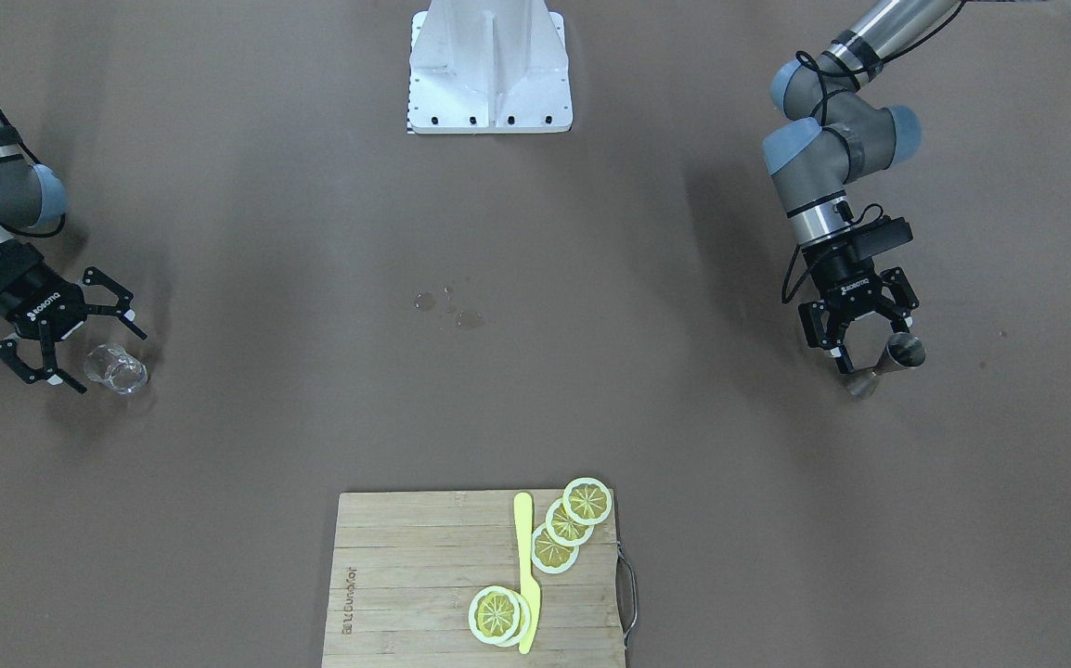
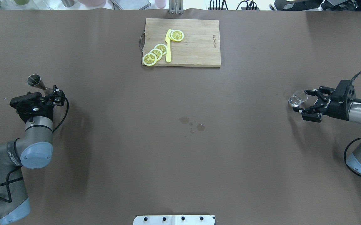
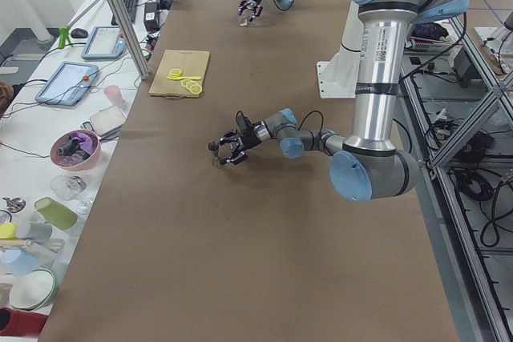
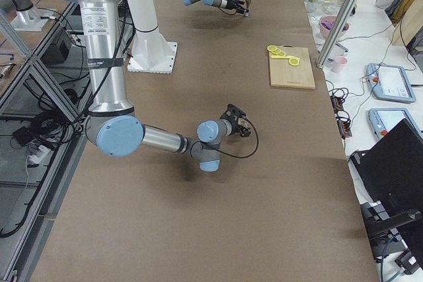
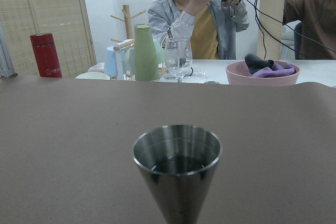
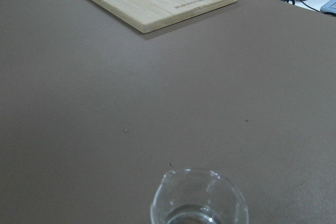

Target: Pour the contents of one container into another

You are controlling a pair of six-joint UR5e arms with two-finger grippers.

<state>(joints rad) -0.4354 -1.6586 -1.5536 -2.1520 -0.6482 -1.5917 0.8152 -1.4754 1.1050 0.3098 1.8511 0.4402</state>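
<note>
The brown paper-covered table (image 1: 535, 232) lies bare between the arms except for small wet drops (image 2: 193, 123) mid-table. A bamboo cutting board (image 2: 196, 43) with lemon slices (image 2: 155, 53) and a yellow plastic knife (image 2: 168, 47) sits at the far edge. The left arm reaches down; the left gripper (image 1: 874, 343) is spread, flanking the upright steel double-cone jigger (image 1: 902, 351). The right arm stretches low, and the right gripper (image 2: 304, 100) gapes around the small clear glass (image 2: 297, 97)

Brown paper-covered table (image 2: 180, 162) bearing rectangular bamboo cutting board (image 2: 196, 47), small clear glass (image 2: 297, 97), conical steel jigger (image 2: 38, 83), central liquid drops (image 2: 200, 127).
</note>
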